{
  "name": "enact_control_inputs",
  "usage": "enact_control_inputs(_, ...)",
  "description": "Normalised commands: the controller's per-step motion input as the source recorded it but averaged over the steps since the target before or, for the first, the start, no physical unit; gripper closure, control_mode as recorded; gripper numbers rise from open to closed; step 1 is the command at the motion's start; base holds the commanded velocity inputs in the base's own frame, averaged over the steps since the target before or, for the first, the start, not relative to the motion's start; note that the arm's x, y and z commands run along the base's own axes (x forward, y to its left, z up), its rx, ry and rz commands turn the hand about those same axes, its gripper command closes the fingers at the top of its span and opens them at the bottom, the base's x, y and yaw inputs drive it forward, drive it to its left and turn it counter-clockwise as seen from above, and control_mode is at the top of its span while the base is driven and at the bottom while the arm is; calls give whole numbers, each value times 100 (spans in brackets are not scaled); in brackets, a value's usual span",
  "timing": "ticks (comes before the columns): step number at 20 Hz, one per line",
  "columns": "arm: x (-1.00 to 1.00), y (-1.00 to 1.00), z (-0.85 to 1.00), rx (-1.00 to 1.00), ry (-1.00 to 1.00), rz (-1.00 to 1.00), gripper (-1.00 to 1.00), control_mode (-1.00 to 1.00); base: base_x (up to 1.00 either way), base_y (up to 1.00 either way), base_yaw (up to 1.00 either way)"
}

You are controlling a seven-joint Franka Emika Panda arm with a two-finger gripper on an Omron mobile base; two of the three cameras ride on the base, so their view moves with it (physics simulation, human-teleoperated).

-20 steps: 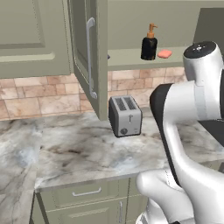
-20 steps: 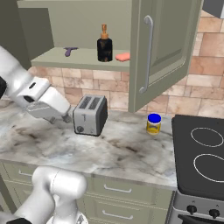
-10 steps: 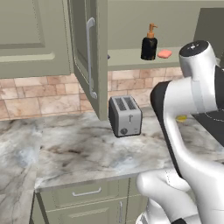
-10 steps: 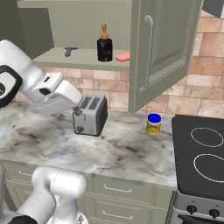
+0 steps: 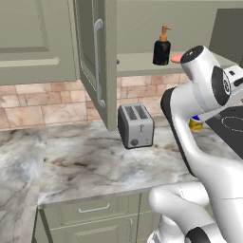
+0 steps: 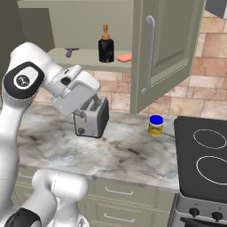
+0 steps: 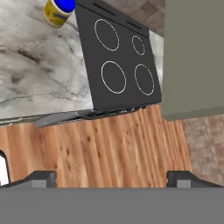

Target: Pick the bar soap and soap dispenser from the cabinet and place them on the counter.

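The bar soap (image 6: 124, 57) is a small flat pink block with round corners. It lies on the shelf of the green cabinet (image 6: 166, 48), just to the right of the soap dispenser (image 6: 105, 46). The soap dispenser is a little black bottle with an orange pump on top. It stands straight up on the same shelf. In the left base view, only the right end of the bar soap (image 5: 176, 58) is hidden, because the white arm is in front of it. The soap dispenser (image 5: 162, 48) shows well there.

The cabinet doors are open. Each door has 1 long silver handle (image 6: 149, 55). Below, on the marbled counter (image 6: 128, 153), stands a silver toaster (image 6: 92, 118). The arm's hand sits in front of the toaster in the right base view.

The right base view also shows a small purple thing (image 6: 70, 51) at the left end of the shelf, and a yellow jar with a blue lid (image 6: 155, 125) beside the black stove (image 6: 204, 155). The hand view shows something else: the wood floor (image 7: 105, 148), the stove with 4 rings (image 7: 118, 61), and the yellow jar (image 7: 59, 10) from above.

The gripper (image 7: 112, 178) has its 2 fingers far apart, and it holds nothing.
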Motion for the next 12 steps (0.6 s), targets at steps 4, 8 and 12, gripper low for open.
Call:
enact_control_inputs(4, 33, -43, 0, -19, 12, 0, -100, -100, 0, 0, 0)
enact_control_inputs(8, 22, -46, 3, -19, 11, 0, -100, -100, 0, 0, 0)
enact_control_inputs(12, 8, -42, 8, -14, 11, 0, -100, -100, 0, 0, 0)
